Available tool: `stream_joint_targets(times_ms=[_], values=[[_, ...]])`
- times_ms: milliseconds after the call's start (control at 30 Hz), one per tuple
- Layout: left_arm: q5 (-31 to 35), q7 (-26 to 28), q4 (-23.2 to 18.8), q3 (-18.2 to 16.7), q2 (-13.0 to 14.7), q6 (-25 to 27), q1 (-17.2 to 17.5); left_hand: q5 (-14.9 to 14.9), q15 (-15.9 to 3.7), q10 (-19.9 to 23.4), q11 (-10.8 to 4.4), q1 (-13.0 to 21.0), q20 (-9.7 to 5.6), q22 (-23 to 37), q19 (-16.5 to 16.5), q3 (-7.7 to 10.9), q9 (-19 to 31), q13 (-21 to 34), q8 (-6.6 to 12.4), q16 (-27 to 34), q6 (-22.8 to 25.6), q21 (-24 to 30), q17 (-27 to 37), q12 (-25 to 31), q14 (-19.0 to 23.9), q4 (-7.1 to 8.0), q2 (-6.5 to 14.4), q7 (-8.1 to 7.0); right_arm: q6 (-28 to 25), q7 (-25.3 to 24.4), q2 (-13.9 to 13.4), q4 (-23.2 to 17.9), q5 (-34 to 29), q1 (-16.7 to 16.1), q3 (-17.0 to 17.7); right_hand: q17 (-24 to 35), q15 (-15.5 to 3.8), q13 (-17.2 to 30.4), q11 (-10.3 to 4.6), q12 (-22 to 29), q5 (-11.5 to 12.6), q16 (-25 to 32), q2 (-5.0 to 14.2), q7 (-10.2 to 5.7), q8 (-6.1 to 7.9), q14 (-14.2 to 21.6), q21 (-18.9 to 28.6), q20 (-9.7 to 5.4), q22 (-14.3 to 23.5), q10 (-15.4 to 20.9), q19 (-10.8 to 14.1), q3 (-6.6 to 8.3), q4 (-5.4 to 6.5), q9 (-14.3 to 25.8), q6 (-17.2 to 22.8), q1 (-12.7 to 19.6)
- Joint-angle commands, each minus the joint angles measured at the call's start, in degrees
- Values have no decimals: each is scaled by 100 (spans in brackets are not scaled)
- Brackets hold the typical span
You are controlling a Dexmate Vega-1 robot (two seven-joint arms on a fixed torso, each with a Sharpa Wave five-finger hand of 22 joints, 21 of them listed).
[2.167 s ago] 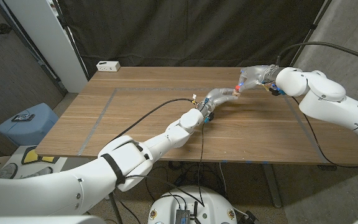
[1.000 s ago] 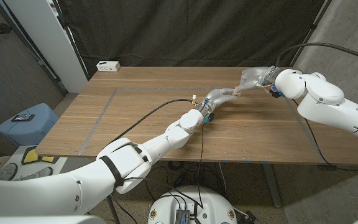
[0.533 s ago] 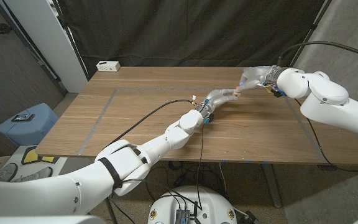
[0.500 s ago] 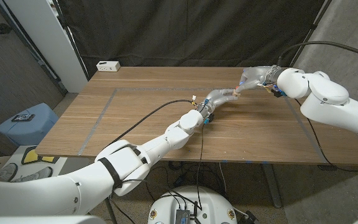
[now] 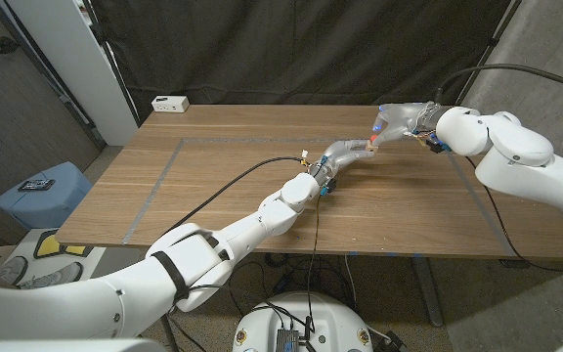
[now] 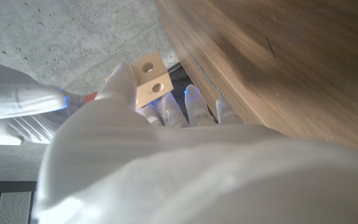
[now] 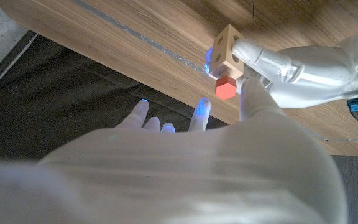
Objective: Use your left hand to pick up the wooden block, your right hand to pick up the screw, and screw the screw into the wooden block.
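**Inspector:** Little has shifted since the earlier frames: the right hand (image 5: 399,121) has eased slightly up and left, and the red screw (image 5: 372,140) now shows at its fingertips against the left hand (image 5: 345,152). Head view, upper right of centre: both hands meet above the wooden table (image 5: 223,196). The block itself is small but can be made out there.

**Assistant:** And the left wrist view?

**Inspector:** Wooden block (image 6: 150,80) at upper centre-left, pinched between the left hand's fingers (image 6: 194,102), two holes facing the camera. The other hand's fingertip comes in from the left edge with a sliver of red at its tip, just beside the block.

**Assistant:** Right wrist view?

**Inspector:** Upper right of centre: the block (image 7: 227,48) is held by the left hand (image 7: 303,68), and the screw's red hex head (image 7: 225,88) sits directly below it, touching its face. The right hand's fingers (image 7: 202,112) are spread (whether the thumb is gripping the head, I cannot tell).

**Assistant:** The governing relation?

**Inspector:** The screw lies between the two hands, its long axis apparently running into the block's face, towards the left hand. In my judgement the screw is started, and the right hand is placed to turn it.
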Motion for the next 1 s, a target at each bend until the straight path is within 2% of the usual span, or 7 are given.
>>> stream_joint_targets(times_ms=[33, 367, 633, 1000], values=[[24, 64, -261, -8, 92, 105, 103, 31, -293, -23, 5, -67, 48, 21, 9, 2, 27, 25, -15, 28, -42, 37, 19, 48, -13, 27, 25, -30, -14, -182, 23, -79, -310, -133, -28, -5, -49, 17, -121, 40, -11, -1, -7, -105, -6, -7, 29, -4, 15, -4, 54, 90, -38, -16, 72, 218], [30, 58, -293, -1, 100, 139, 112, 22, -255, -121, 13, -185, 80, 21, 8, -21, 31, 31, -44, 22, -142, 36, 22, 27, -24, 83, 61, -18, -101, -261, 64, -131, -572, -279, -38, -14, -140, 20, -192, 80, -13, 14, -52, -163, 24, 40, 46, -46, 13, 51, 120, 171, -74, -28, 225, 462], [18, 14, -228, 4, 77, 125, 83, 27, -284, -100, 5, -164, 54, 22, 15, -11, 32, 37, -17, 11, -95, 39, 4, 47, -16, 42, 42, -14, -81, -324, 184, -61, -700, -312, -59, -26, -176, 22, -254, 135, -22, 33, -158, -199, 108, 125, 64, -77, 13, 169, 206, 200, -60, -26, 488, 632], [18, 1, -186, 6, 68, 105, 67, 31, -298, -76, 2, -148, 44, 22, 16, -5, 33, 43, -7, 12, -79, 39, -3, 67, 0, 11, 38, -41, -10, -321, 268, 39, -762, -298, -45, -24, -223, 19, -309, 166, -22, 50, -126, -191, 175, 186, 63, -86, 14, 255, 238, 235, -19, -4, 652, 716]])
